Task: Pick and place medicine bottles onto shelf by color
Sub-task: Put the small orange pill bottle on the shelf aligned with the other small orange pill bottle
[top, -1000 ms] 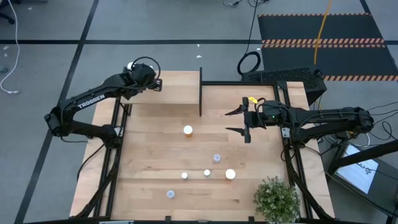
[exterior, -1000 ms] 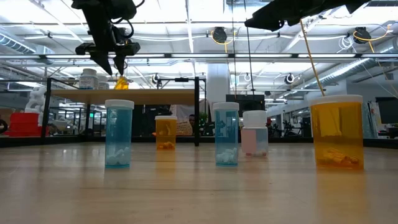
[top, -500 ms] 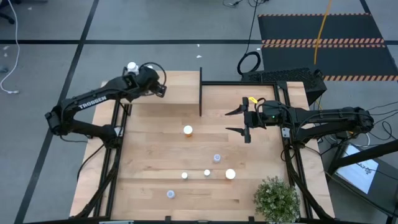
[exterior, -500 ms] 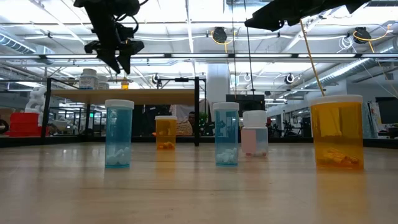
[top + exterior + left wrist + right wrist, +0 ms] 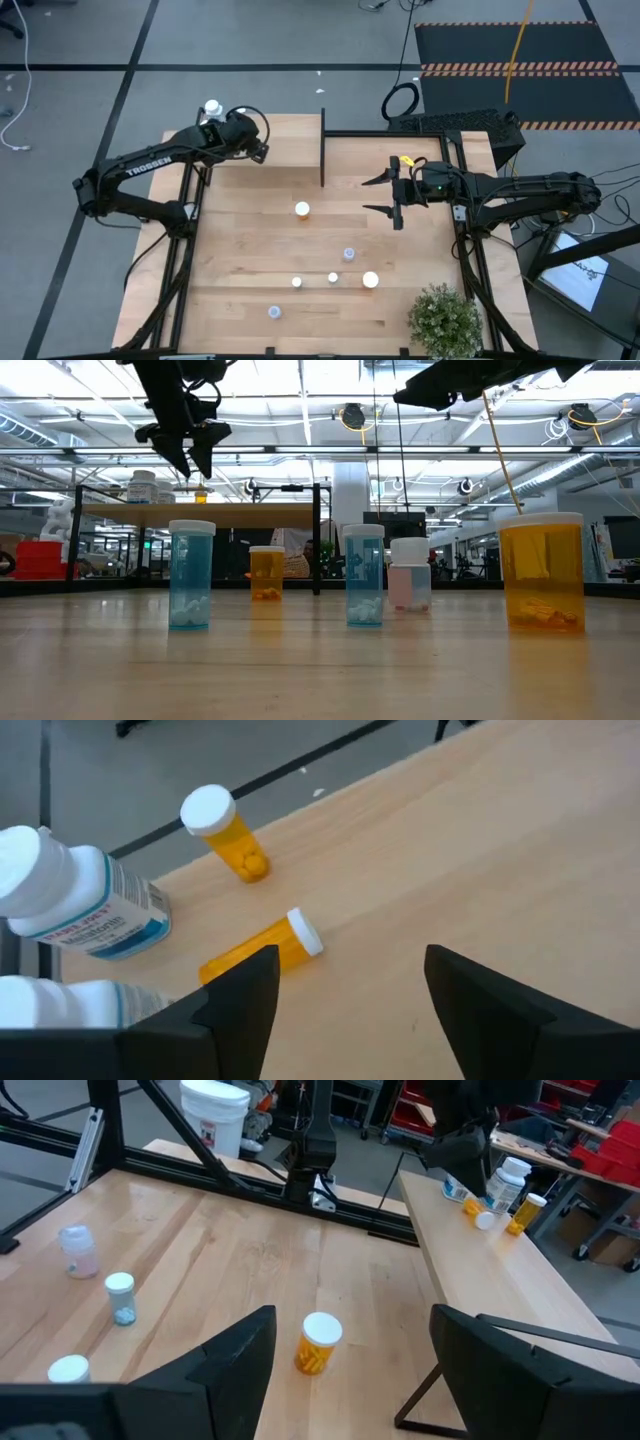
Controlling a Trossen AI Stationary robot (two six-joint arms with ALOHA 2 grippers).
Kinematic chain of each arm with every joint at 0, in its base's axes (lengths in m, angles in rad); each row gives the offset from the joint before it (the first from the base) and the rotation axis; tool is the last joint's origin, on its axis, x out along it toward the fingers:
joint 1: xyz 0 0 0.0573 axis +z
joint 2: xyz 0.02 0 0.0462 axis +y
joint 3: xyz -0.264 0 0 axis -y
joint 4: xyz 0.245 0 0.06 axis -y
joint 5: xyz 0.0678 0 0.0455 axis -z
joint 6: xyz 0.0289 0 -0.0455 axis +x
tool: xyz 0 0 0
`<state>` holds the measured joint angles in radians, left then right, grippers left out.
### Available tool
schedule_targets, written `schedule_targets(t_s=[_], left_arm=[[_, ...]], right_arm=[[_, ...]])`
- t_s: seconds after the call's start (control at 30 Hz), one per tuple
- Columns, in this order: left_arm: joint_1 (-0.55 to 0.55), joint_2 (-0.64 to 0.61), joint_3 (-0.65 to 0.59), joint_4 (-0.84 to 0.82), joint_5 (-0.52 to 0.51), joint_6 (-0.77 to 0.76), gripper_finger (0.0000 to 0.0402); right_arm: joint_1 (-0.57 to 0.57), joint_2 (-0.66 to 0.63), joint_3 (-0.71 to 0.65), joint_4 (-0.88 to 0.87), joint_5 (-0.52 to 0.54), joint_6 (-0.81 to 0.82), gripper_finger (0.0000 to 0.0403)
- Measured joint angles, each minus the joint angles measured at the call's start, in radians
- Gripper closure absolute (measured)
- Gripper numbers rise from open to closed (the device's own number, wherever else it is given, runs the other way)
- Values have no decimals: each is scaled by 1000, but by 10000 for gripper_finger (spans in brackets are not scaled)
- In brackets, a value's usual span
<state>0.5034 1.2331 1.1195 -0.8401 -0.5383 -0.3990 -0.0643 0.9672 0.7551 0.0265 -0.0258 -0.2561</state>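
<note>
The left gripper (image 5: 345,995) hangs over the shelf (image 5: 480,850), jaws apart and holding nothing. Just ahead of it an orange bottle (image 5: 262,947) lies on its side beside an upright orange bottle (image 5: 223,831) and two white bottles (image 5: 80,895). The right gripper (image 5: 383,195) waits above the worktop (image 5: 240,250), jaws apart, with six more bottles (image 5: 333,277) standing below it.

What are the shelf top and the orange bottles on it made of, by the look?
Shelf: light wood board, matte, visible grain streaks; may be veneer. Upright orange bottle and the tipped one: translucent amber plastic, likely, since pills show through; caps opaque white, probably plastic.
</note>
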Motion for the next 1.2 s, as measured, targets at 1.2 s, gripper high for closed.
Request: schedule_targets(t_s=[1.2], left_arm=[[49, 306, 376, -495, 47, 836, 106]], right_arm=[[-106, 0, 1, 3, 126, -109, 145]])
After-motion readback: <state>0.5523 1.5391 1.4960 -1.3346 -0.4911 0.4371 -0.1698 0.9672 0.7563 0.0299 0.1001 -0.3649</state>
